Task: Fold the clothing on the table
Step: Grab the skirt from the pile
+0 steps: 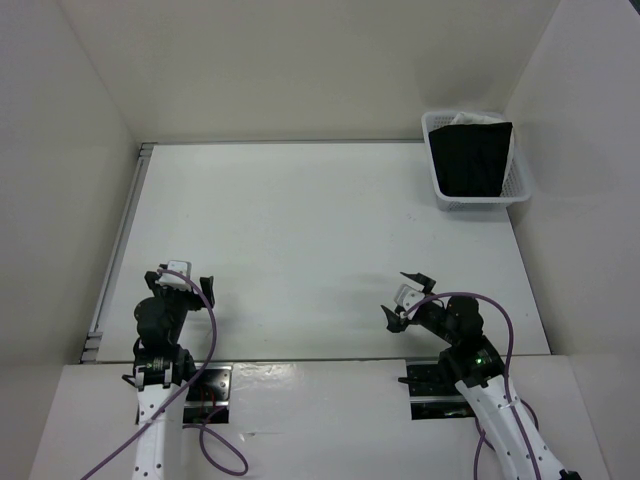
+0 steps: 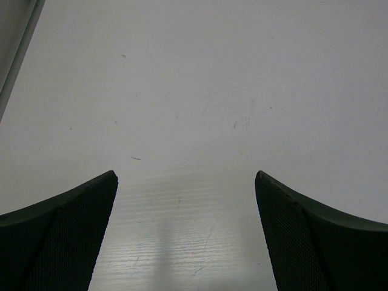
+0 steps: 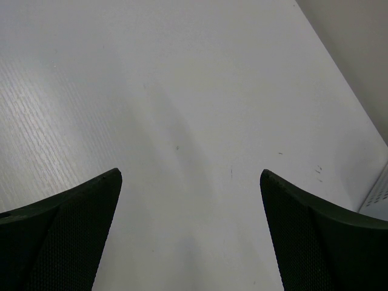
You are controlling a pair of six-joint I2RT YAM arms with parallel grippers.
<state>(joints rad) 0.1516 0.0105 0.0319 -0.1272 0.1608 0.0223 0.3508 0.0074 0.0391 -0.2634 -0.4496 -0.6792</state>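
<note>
The clothing [image 1: 470,158], a black piece of fabric, lies in the white mesh basket [image 1: 480,201] at the table's far right corner, far from both arms. The white table [image 1: 320,230] is bare. My left gripper [image 1: 183,280] stands open near the front left, with only tabletop between its fingers in the left wrist view [image 2: 185,179]. My right gripper [image 1: 400,298] is open too, near the front right, and holds nothing in its own view [image 3: 191,176]. Neither wrist view shows the clothing.
A white cloth [image 1: 468,119] peeks out behind the black fabric in the basket. A grey metal rail [image 1: 120,245] runs along the table's left edge. White walls close in the left, far and right sides. The basket's corner [image 3: 379,197] shows at the right wrist view's edge.
</note>
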